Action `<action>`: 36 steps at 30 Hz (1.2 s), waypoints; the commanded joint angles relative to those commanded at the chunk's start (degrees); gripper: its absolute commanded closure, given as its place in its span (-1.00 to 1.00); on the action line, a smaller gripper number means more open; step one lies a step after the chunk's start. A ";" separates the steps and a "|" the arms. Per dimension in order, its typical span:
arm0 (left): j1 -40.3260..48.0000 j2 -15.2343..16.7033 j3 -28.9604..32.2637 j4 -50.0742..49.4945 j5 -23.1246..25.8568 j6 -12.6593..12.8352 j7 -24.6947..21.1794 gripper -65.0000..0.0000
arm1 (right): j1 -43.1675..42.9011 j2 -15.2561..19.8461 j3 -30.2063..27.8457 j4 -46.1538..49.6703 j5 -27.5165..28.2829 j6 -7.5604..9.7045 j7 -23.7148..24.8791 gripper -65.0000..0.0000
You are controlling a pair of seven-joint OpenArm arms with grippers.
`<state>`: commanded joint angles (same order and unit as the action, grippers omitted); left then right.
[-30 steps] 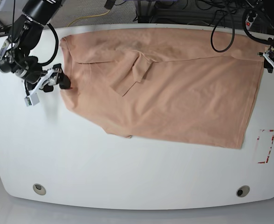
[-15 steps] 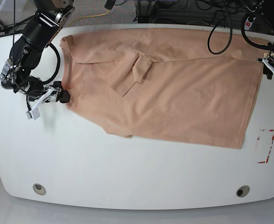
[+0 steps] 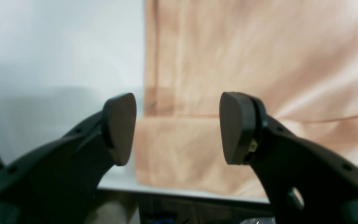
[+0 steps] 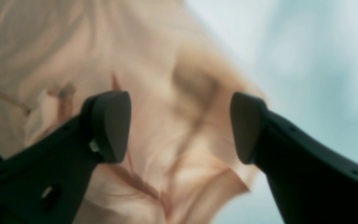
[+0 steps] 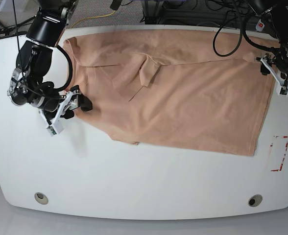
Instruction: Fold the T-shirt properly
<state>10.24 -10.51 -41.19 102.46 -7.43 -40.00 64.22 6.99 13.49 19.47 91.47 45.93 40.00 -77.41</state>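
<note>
Looking down from the base view, you see the T-shirt (image 5: 183,93) spread across the far half of the white table (image 5: 134,181), with one sleeve folded in over the chest and a slanted edge along the near side. Your right gripper (image 5: 70,105) sits low at the shirt's side edge, just off the cloth, jaws spread wide and gripping nothing. In the right wrist view the two dark pads (image 4: 110,124) stand well apart, and the T-shirt (image 4: 154,130) fills the space between and beyond them, creased and bunched, with a loose corner poking out toward the bare table on the far side of one pad; the picture is too blurred to tell whether the pads touch the cloth.

Your left gripper (image 5: 276,73) hangs at the opposite edge of the shirt, near the hem corner. In its wrist view the pads (image 3: 238,127) are also wide apart and empty, the T-shirt (image 3: 259,62) lying flat beyond them, its straight hem running away between the pads and bare table off to one side.

A broken red rectangular outline is marked on the table near the shirt's hem, clear of both grippers.
</note>
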 joint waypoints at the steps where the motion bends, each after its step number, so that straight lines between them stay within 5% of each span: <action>1: 0.26 0.00 0.00 -0.09 0.00 0.00 0.00 -0.20 | -0.09 -0.18 -1.32 -0.18 0.00 0.00 0.00 -0.47; 16: 1.76 0.26 0.26 -0.62 0.18 0.00 -0.09 -0.20 | -0.09 -3.69 -14.59 -8.97 0.18 0.00 0.97 -0.42; 27: 3.69 0.18 0.26 -7.65 0.18 0.00 -4.92 -0.20 | 0.09 -4.48 -14.68 -10.99 0.18 0.00 4.13 0.91; 36: 5.19 0.26 0.35 -7.74 3.25 0.00 -6.07 -0.20 | 1.23 -4.57 -10.29 -8.79 0.00 0.00 4.22 1.00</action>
<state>15.43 -10.24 -40.84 94.73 -4.18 -40.00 58.15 8.22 8.92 9.19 82.68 45.93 40.00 -73.19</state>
